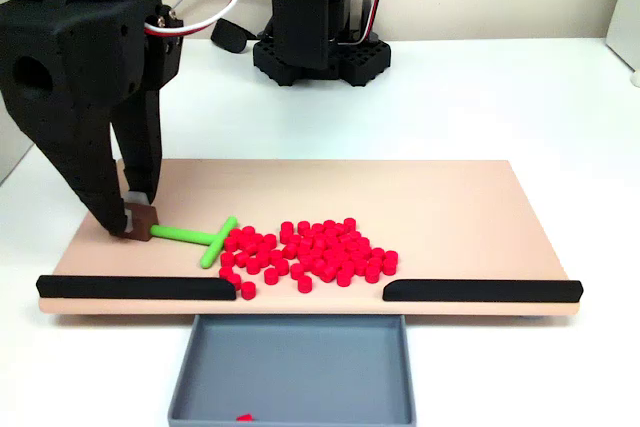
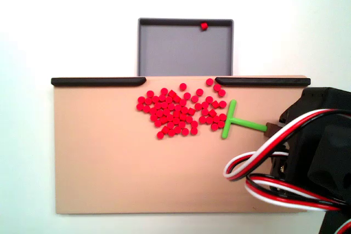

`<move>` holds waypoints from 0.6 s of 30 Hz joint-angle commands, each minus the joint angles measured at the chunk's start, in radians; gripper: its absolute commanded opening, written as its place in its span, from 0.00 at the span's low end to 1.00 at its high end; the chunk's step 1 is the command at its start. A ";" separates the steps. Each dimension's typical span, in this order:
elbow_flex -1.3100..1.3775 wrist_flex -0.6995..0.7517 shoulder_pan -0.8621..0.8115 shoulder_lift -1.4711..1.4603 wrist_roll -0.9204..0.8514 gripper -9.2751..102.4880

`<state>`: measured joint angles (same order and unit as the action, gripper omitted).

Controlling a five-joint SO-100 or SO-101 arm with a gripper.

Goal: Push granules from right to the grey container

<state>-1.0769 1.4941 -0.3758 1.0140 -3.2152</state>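
Dozens of red granules (image 1: 305,252) lie in a pile on the beige board (image 1: 450,207), just behind the gap between two black strips. The same granules (image 2: 178,112) show from above in a fixed view. The grey container (image 1: 290,362) sits below the gap with one red granule (image 1: 243,416) inside; from above, the grey container (image 2: 175,47) holds that granule (image 2: 204,26) by its far wall. My gripper (image 1: 135,217) is shut on the handle end of a green T-shaped stick (image 1: 200,237), whose crossbar touches the pile's left edge. From above, the gripper (image 2: 272,127) and the stick (image 2: 236,121) are right of the pile.
Black strips (image 1: 135,287) (image 1: 480,290) line the board's front edge on either side of the gap. The arm's black base (image 1: 315,52) stands behind the board on the white table. Red, white and black cables (image 2: 274,173) loop over the board's corner.
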 commanded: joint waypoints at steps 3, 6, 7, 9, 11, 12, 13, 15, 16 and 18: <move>0.028 0.000 0.008 0.015 -0.074 0.08; 0.028 0.000 0.009 0.015 -0.064 0.08; 0.028 0.000 0.009 0.015 -0.064 0.08; 0.028 0.000 0.009 0.015 -0.060 0.08; 0.028 0.000 0.012 0.017 -0.051 0.08; 0.028 0.000 0.012 0.017 -0.048 0.08; 0.028 0.000 0.012 0.018 -0.044 0.08; 0.028 0.000 0.012 0.018 -0.040 0.08; 0.028 0.000 0.012 0.018 -0.037 0.08; 0.028 0.000 0.012 0.018 -0.028 0.08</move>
<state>-1.0769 1.4926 -0.3728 1.0140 -3.2152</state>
